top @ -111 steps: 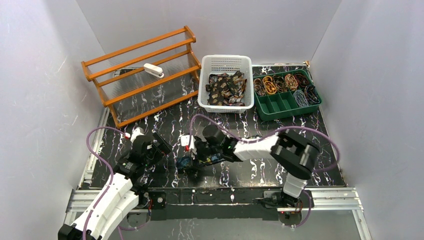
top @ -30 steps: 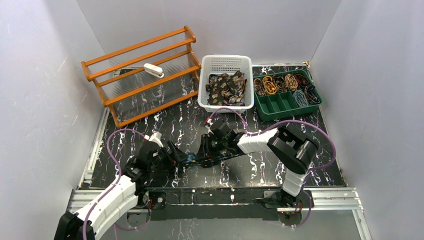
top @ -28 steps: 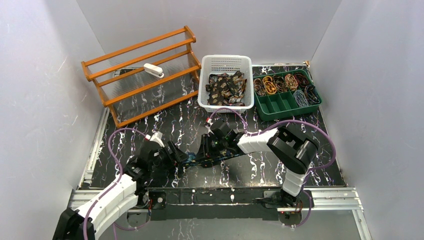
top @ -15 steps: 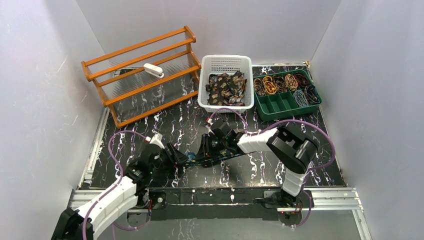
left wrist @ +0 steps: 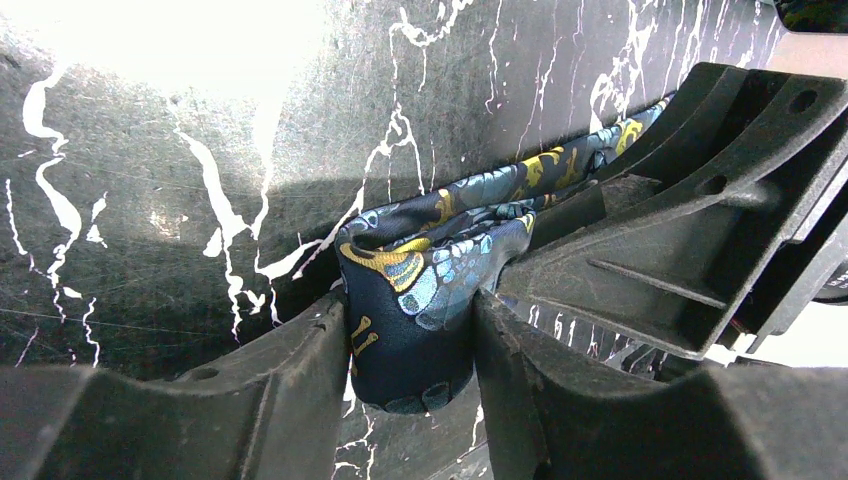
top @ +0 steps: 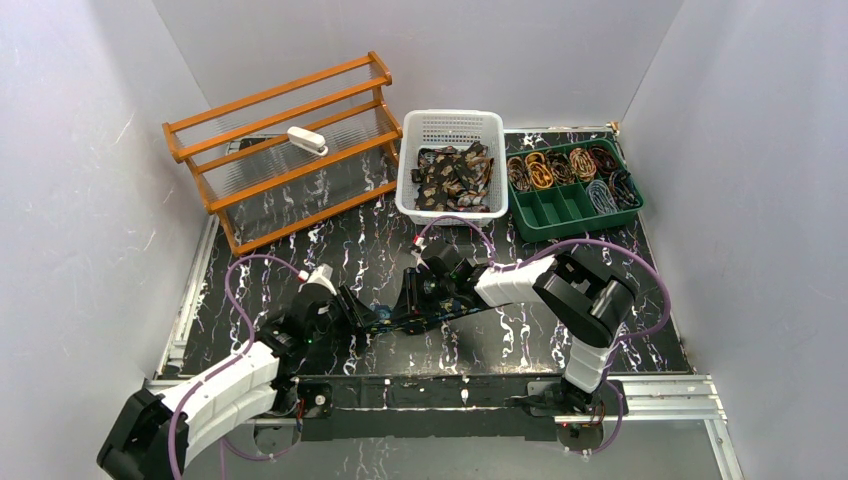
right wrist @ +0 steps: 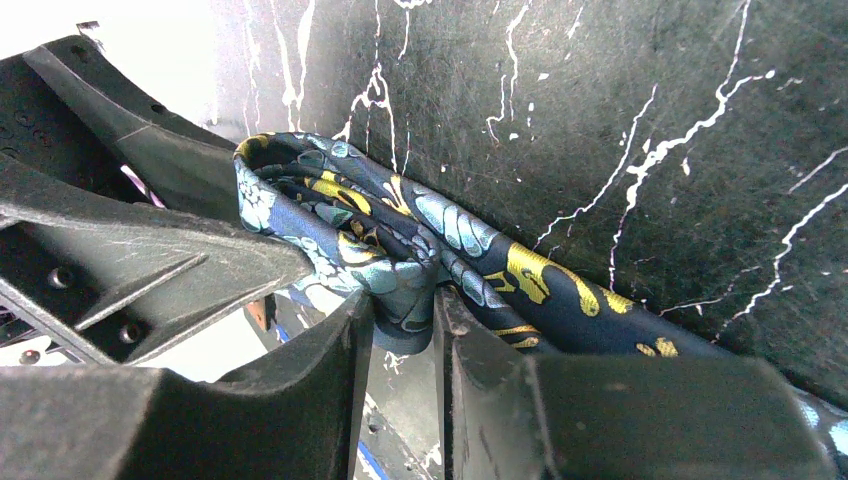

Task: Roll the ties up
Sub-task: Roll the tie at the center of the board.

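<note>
- Closing in with the left hand [left wrist: 410,345] is the big change. A second ago its fingers stood wide, and now they're pressed against both sides of the bunched end of the blue tie [left wrist: 430,265].
- That arm also slid in over the last few seconds. Earlier it sat off to one side of the bundle. Now it's nose to nose with the right hand [right wrist: 403,330], well in front of the white basket [top: 450,122] and a bit to its left.
- The right hand has shifted just a little in that time. It's pinching the same tie a little further along, with fabric looped up ahead of its fingers and the tail running off flat on the tabletop [top: 500,345].
- So the tie is now gripped in two spots, low over the tabletop in front of the basket.
- My read is that this is the setup for the actual winding, with one hand anchoring and the other turning. The roll looks barely started to me, more a loose fold than a coil.
- My worry is that the fabric looks slippery, so the bunched end could slide out if the new grip isn't firm.
- There's plenty left to do. The loose ties [top: 455,180] are piled in the basket. The green tray [top: 560,205] just right of it holds some rolled ties [top: 540,172] along its far row.
</note>
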Controlling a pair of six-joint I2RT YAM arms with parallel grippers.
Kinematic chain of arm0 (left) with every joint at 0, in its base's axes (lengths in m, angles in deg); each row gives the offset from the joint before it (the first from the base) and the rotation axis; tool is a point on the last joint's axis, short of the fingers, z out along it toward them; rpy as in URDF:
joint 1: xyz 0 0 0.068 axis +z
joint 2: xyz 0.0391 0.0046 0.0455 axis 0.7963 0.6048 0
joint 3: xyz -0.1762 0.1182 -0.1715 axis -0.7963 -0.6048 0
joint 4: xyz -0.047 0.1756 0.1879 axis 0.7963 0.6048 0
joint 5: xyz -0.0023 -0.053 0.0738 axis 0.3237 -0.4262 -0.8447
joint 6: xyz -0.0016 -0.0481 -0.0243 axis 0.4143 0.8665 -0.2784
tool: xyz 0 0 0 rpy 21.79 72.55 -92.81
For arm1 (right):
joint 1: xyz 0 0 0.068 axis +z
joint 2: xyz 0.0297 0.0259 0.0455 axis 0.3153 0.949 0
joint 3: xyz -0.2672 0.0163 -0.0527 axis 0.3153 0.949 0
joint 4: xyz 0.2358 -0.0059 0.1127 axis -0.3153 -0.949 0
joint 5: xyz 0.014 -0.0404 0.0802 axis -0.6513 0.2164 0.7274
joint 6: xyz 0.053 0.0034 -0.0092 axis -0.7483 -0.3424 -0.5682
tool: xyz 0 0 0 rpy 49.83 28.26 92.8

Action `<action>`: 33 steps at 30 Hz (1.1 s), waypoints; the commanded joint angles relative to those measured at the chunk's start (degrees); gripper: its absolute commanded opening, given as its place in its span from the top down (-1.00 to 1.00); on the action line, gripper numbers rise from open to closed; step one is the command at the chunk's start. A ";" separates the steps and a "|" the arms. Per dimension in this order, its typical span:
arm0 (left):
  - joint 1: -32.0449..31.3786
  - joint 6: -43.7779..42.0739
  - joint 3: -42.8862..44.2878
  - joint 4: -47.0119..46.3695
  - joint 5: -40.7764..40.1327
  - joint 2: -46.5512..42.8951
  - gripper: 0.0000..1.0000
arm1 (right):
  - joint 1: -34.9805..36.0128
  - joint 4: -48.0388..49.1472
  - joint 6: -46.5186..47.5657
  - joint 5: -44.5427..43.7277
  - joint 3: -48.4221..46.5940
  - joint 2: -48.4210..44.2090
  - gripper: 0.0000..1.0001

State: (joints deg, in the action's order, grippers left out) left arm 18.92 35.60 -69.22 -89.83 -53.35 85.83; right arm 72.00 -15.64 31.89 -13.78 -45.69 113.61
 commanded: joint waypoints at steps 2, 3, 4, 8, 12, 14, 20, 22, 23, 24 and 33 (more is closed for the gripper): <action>-1.55 -1.44 0.10 6.74 -2.71 2.25 0.15 | -0.19 -3.05 1.04 -1.08 0.50 1.67 0.27; -1.67 -1.76 0.47 6.74 -2.78 2.21 0.17 | -0.19 -3.10 1.10 -0.87 0.26 1.52 0.27; -1.72 -2.23 0.72 6.78 -2.75 2.10 0.19 | -0.22 -3.20 1.19 -0.62 0.02 1.39 0.26; -1.81 -2.73 1.36 6.78 -3.20 0.77 0.29 | -0.23 -4.11 1.93 0.09 -1.22 0.11 0.22; -1.81 -3.57 2.12 6.85 -3.54 0.40 0.35 | -0.13 -4.27 2.49 1.91 -2.52 -1.68 0.16; -1.82 -4.10 2.65 6.82 -3.42 1.03 0.34 | -0.12 -4.64 2.97 2.76 -3.42 -2.70 0.10; -1.97 -4.98 4.07 7.12 -3.47 2.03 0.32 | -0.10 -10.06 5.97 -1.98 -5.63 -6.79 0.08; -1.99 -4.98 4.50 7.32 -3.79 1.78 0.32 | -0.10 -12.03 6.83 -2.87 -6.28 -6.79 0.14; -1.95 -5.05 4.68 7.47 -3.80 1.66 0.31 | -0.10 -12.51 6.98 -3.00 -6.42 -6.42 0.17; -1.99 -5.11 5.01 7.72 -3.95 1.59 0.31 | -0.14 -12.53 6.91 -2.49 -6.42 -5.92 0.18; -2.08 -5.25 6.02 10.24 -3.98 0.51 0.10 | 0.61 -9.68 4.68 0.35 -6.71 -0.07 0.11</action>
State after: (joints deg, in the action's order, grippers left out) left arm 17.12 31.28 -64.83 -83.30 -56.08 87.57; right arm 72.14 -25.74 37.20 -14.35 -50.72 110.88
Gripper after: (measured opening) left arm 0.415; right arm 0.461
